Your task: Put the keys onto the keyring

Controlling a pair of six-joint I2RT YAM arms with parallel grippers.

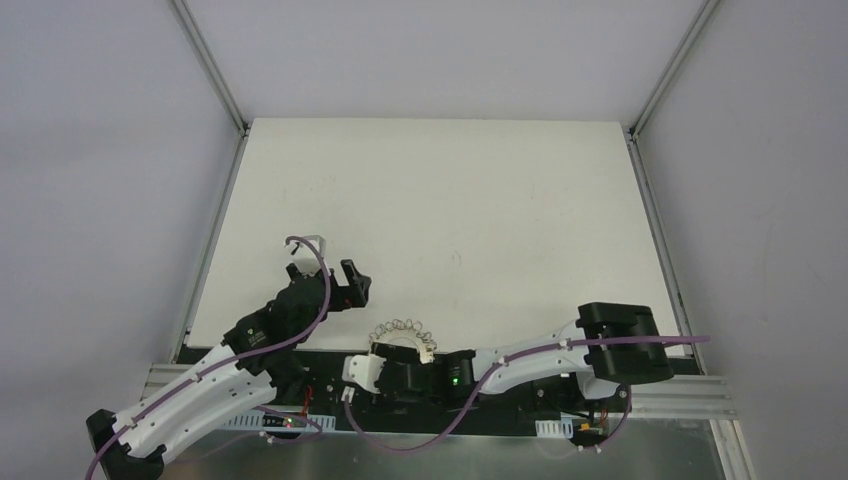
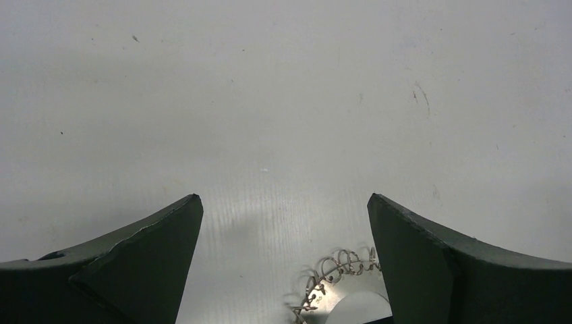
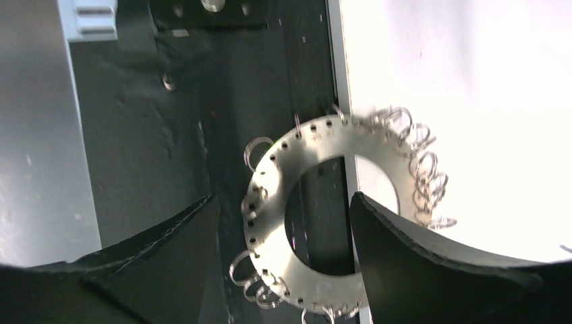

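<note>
Keyring (image 1: 405, 331) in the top view sits at the near edge of the table (image 1: 450, 200), roughly centre-left, wire loops fanned toward the far side. Right arm reaches across from the right and the right gripper (image 1: 392, 356) is right at the ring's near side; from this height I can't tell whether they're in contact. Left gripper (image 1: 332, 281) is over the table up and left of the ring, near it but apart. Left wrist view: left gripper (image 2: 283, 197) is released, jaws wide, mostly bare table (image 2: 270, 101) between them. A piece of the keyring (image 2: 337, 264) shows at the bottom of the frame, just inside the right finger (image 2: 459, 270), loops plus a bit of the flat plate. The finger covers the rest. Right wrist view: keyring (image 3: 270, 226) is a flat silvery plate with a wide centre hole, small holes punched round the rim and wire loops hanging off them. It straddles the table edge (image 3: 344, 81), with one side on the white top and the other side out over the dark strip (image 3: 236, 101) alongside. Right gripper (image 3: 284, 198) has its jaws apart, not clamped. The left finger (image 3: 155, 263) is clear of the plate with a visible gap. The right finger (image 3: 432, 263) overlaps the hole and the table-side part of the plate, contact unclear. So the ring's overhanging band lies between the two fingers.
</note>
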